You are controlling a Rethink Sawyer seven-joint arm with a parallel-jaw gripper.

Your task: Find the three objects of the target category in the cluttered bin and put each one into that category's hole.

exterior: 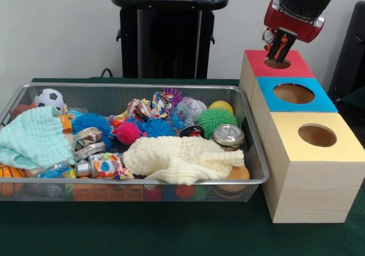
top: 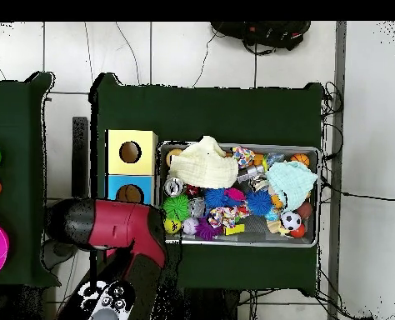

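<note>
Red box top (exterior: 278, 64) has the tool (exterior: 278, 52) hanging right over its hole, tips at the opening. Something orange sits between the tool's black fingers; can't tell whether that's a grasped object or part of the tool, so grip state unclear. Blue box (exterior: 293, 94) and yellow box (exterior: 315, 136) stand in a row beside the red one, touching, each with a round hole on top. Wire mesh bin (exterior: 131, 189) sits left of the boxes on the green tabletop (exterior: 171, 233). Inside it: cream cloth (exterior: 182, 159) across the front middle, mint cloth (exterior: 31, 137) at the left, soccer ball (exterior: 49, 98) in the back left corner, green spiky ball (exterior: 217, 121), blue spiky ball (exterior: 91, 123), pink spiky ball (exterior: 128, 133), metal tins (exterior: 228, 135) near the right end, basketball (exterior: 10, 173) at the front left. Target category not identifiable from contents.

Overhead: red arm (top: 122, 225) covers the red box entirely, tool hidden under it. Yellow box (top: 131, 152) and blue box (top: 130, 192) visible left of the bin (top: 238, 242). Cream cloth (top: 205, 162) lies at the bin's upper left, mint cloth (top: 291, 179) toward the right, soccer ball (top: 291, 220) lower right.
</note>
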